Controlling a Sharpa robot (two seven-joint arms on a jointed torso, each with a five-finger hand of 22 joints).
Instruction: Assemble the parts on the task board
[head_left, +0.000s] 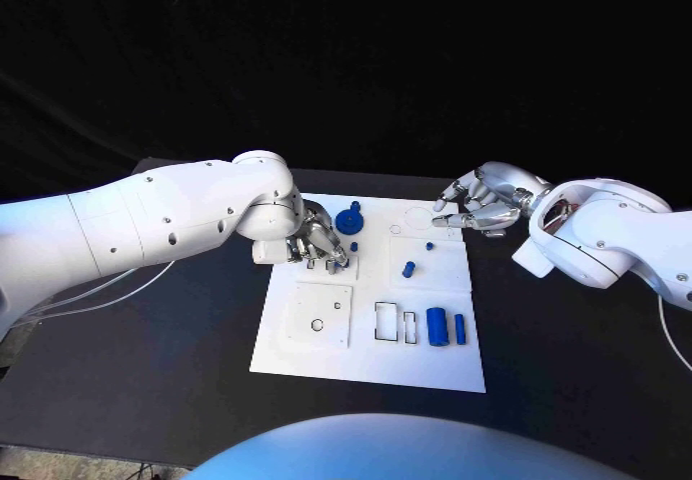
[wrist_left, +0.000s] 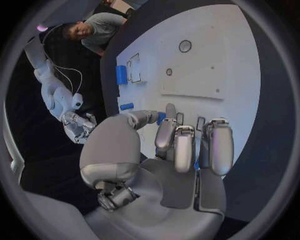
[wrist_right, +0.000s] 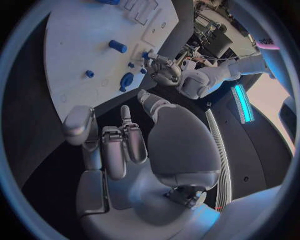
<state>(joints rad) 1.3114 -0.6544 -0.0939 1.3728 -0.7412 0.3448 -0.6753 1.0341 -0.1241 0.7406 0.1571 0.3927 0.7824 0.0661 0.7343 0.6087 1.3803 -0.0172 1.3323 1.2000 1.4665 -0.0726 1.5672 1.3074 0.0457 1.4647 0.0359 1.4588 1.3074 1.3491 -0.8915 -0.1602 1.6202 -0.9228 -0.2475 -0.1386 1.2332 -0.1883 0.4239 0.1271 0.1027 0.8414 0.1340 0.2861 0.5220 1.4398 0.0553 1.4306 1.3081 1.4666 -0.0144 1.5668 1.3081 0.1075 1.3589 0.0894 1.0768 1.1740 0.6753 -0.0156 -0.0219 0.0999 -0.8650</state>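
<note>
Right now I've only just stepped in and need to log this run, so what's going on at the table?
A two-armed robot is assembling small blue parts on the white task board. Its left hand is down on the board's far left area, fingers at a small blue piece there; whether it grips it is unclear. The right hand hovers at the board's far right corner, holding nothing. Two blue cylinders lie near the front edge.
</note>
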